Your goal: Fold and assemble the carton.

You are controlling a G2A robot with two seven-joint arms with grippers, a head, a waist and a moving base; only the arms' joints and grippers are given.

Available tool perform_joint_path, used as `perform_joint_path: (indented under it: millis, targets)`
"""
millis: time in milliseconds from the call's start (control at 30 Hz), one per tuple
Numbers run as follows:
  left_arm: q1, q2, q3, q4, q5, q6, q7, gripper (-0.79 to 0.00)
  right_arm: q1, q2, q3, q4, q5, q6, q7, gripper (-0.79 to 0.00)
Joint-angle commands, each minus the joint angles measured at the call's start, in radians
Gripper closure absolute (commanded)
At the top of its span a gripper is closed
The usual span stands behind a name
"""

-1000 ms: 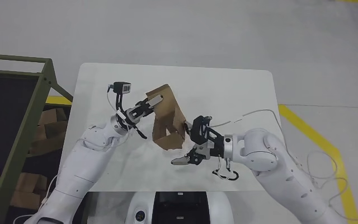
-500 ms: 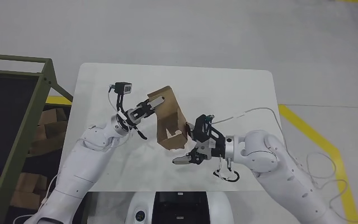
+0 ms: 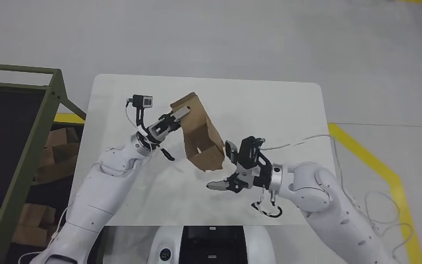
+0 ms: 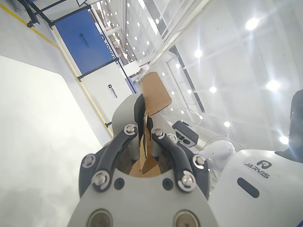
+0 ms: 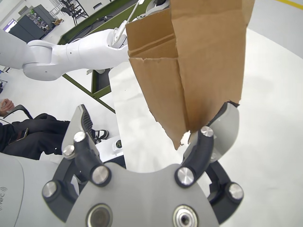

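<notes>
white table (image 3: 283, 105), carton (image 3: 201, 142) in left gripper (image 3: 180, 118)

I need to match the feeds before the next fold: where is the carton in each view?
Top view: carton mid-table, between the two arms.
Left wrist view: carton edge-on, pinched in the left hand.
Right wrist view: carton just beyond the open right hand.
Shared landmark: the left hand gripping its edge.
</notes>
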Motion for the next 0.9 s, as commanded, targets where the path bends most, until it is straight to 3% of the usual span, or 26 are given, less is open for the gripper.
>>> perform_joint_path:
  millis: [0, 433, 867]
  targets:
    - [0.002, -0.001, -0.003, 0.002, -0.012, 0.004, -0.001, 0.000, -0.019, 0.002, 0.012, -0.008, -0.014, -0.002, -0.022, -0.785]
    - [0.005, -0.009, -0.023, 0.022, -0.200, 0.099, -0.032, 0.000, -0.162, 0.016, 0.115, -0.004, -0.040, -0.034, -0.233, -0.785]
    - [0.004, -0.009, -0.028, 0.025, -0.207, 0.103, -0.040, 0.000, -0.179, 0.018, 0.130, -0.001, -0.033, -0.034, -0.236, -0.785]
